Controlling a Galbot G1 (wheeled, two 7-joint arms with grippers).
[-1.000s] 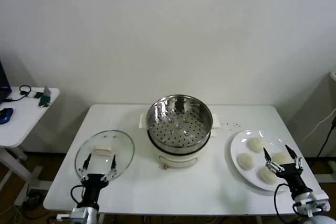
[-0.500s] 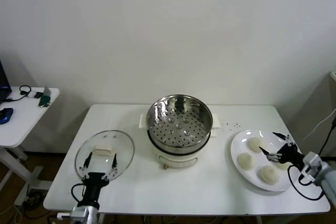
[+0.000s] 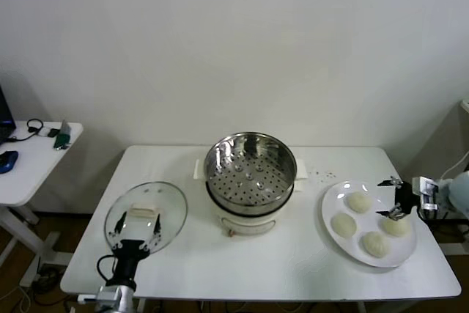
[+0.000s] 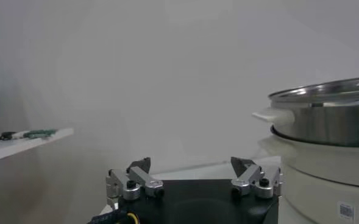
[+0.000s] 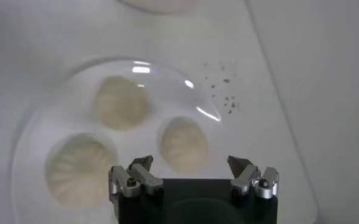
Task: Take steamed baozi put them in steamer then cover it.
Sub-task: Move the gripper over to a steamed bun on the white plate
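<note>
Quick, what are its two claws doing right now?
Left gripper: jaws open, empty, by the cover.
Right gripper: jaws open, empty, over the baozi.

My right gripper [image 3: 390,198] has swung down from the near plate [image 3: 333,207] edge — now reaching in from the right side, jaws spread, above the far-right baozi [image 3: 396,226].

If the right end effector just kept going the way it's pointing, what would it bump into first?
Probably a baozi: the open right end effector points at one on the white plate, framed between its fingers. Depth is hard to judge.
</note>
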